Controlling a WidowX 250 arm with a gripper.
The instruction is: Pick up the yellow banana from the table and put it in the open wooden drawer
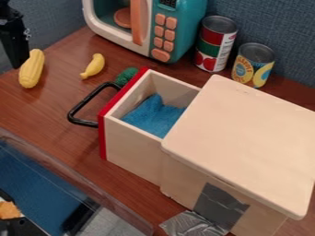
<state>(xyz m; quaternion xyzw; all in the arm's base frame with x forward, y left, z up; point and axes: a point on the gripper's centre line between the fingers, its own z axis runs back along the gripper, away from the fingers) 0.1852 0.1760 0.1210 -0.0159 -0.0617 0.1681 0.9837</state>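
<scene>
end effector (18, 59): far left, near the yellow corn (31, 69) on the worktop (58, 102); opening and hold cannot be told. blue cloth (152, 117): inside the open drawer (132, 150).

Black arm (8, 13) at upper left corner, partly cut off by left edge, black gripper (16, 50) hanging roughly vertical, tip end pointing down.
</scene>
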